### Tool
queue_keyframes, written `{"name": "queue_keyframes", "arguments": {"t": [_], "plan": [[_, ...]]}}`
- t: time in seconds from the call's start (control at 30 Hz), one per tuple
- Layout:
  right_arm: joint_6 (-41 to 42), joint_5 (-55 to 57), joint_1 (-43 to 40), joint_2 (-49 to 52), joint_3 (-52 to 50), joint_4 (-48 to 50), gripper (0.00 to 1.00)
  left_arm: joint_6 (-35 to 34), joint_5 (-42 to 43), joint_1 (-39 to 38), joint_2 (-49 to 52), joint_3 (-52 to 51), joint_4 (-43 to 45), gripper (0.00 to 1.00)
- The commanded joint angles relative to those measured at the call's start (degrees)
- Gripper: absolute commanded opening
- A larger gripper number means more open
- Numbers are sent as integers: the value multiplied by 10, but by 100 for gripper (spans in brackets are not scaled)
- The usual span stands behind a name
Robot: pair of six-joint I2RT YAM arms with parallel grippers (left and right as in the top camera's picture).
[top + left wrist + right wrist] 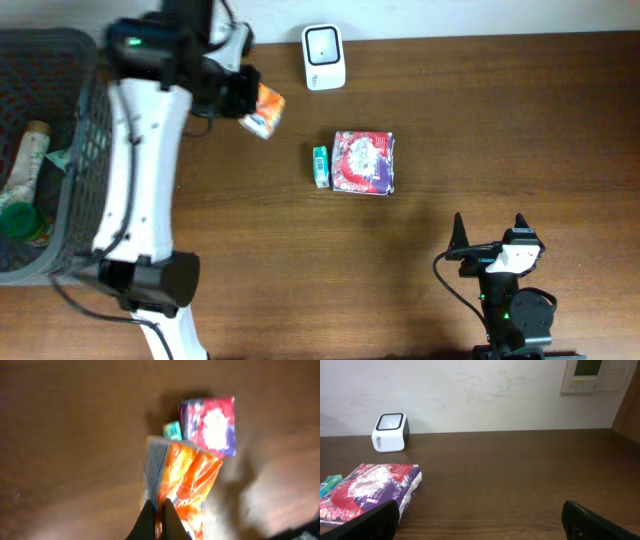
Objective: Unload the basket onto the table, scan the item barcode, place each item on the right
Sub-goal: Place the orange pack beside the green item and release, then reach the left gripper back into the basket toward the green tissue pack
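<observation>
- The left tool is seen pressed together on one edge of the orange packet, which is pinched between its fingers.
- In the left wrist view, the dark fingertips are closed on the lower end of the orange packet. A white and blue printed side is turned to the left.
- No barcode can be made out on the packet; the print is too blurred.
- The orange packet is held over the back left part of the surface, left of the white scanner and apart from it.
- The scanner is stood at the back edge of the surface, against the wall, with its dark window facing up.
- A purple and red packet is laid flat near the middle of the surface, with a small teal box just beside its left edge.
- The right tool is spread wide and nothing is held in it. It is positioned at the front right, well apart from all the items.
- A dark mesh basket is placed at the far left. A bottle and a green-lidded item are seen inside it.
</observation>
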Motion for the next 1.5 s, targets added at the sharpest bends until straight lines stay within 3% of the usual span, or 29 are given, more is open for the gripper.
{"name": "queue_keyframes", "arguments": {"t": [0.0, 0.1, 0.2, 0.37, 0.4, 0.43, 0.47, 0.5, 0.57, 0.67, 0.8, 0.9, 0.93, 1.07, 1.33, 1.47], "plan": [[3, 1, -3, -4, -5, -2, 99, -21, -20, -30, -2, -140, 83, 0], [3, 1, -3, -4, -5, -2, 99, -89, -20, -37, -2, -293, 242, 0], [3, 1, -3, -4, -5, -2, 98, -153, -20, -37, -2, -377, 333, 0], [3, 1, -3, -4, -5, -2, 99, -165, -20, -46, 0, -506, 474, 0], [3, 1, -3, -4, -5, -2, 99, -165, -20, -47, 0, -512, 478, 3], [3, 1, -3, -4, -5, -2, 99, -164, -20, -50, 0, -517, 480, 38], [3, 1, -3, -4, -5, -2, 98, -164, -20, -51, 0, -517, 481, 58], [3, 1, -3, -4, -5, -2, 99, -164, -20, -50, -2, -513, 480, 63], [3, 1, -3, -4, -5, -2, 99, -155, -20, -43, -5, -491, 464, 65], [3, 1, -3, -4, -5, -2, 99, -101, -20, -2, -43, -379, 353, 71], [3, 1, -3, -4, -5, -2, 99, -64, -20, 26, -103, -240, 262, 58], [3, 1, -3, -4, -5, -2, 99, -37, -21, 50, -165, -205, 265, 60], [3, 1, -3, -4, -5, -2, 99, -37, -49, 77, -198, -203, 264, 75], [3, 1, -3, -4, -5, -2, 99, -37, -81, 176, -260, -203, 233, 87], [3, 1, -3, -4, -5, -2, 99, -41, -80, 395, -257, -203, 270, 95], [3, 1, -3, -4, -5, -2, 99, -31, -83, 440, -229, -203, 317, 93]]}}
